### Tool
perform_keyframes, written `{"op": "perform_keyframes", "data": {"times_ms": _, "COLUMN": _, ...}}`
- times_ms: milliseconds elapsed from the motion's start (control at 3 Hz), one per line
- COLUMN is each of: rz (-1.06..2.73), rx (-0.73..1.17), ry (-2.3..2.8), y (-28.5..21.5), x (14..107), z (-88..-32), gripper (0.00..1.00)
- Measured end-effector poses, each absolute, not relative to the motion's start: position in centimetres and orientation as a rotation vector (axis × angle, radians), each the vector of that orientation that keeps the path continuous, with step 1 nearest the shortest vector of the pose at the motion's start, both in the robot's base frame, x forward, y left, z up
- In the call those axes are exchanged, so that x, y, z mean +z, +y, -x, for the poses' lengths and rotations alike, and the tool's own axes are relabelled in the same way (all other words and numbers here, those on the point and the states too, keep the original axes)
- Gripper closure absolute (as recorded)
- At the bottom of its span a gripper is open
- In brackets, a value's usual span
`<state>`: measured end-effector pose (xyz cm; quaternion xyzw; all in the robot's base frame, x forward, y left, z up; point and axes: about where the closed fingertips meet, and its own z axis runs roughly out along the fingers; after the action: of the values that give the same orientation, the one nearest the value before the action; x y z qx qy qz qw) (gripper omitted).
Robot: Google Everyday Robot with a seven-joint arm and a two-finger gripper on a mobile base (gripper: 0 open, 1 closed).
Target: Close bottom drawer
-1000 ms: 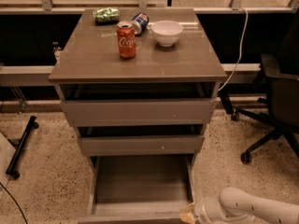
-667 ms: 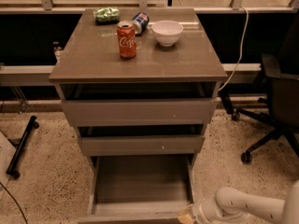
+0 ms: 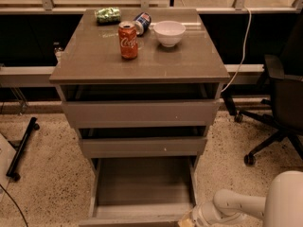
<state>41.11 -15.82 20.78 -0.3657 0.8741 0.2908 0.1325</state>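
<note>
Well, camera view only: bottom drawer (image 3: 142,183) was pulled fully out at the frame's lower edge, tray bare, w/ the middle drawer (image 3: 142,146) and top drawer (image 3: 140,112) each a bit ajar above it. Gripper (image 3: 188,219) sat low right, at or just beside the drawer front's right corner; spread or pressed together, couldn't tell. Risk, imo: a push that far off-centre could skew the drawer and jam it on its runners, or the gripper could slip off the corner. A hard shove might jolt the cabinet and tip the cola can (image 3: 128,40) up top.
</note>
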Motion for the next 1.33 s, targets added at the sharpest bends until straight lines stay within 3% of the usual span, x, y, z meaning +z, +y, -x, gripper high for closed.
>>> {"op": "perform_keyframes", "data": {"times_ms": 1333, "rz": 1.044, "rx": 0.841, "ry": 2.533, "y": -15.39, "x": 19.95, "z": -41.65, "gripper": 1.0}}
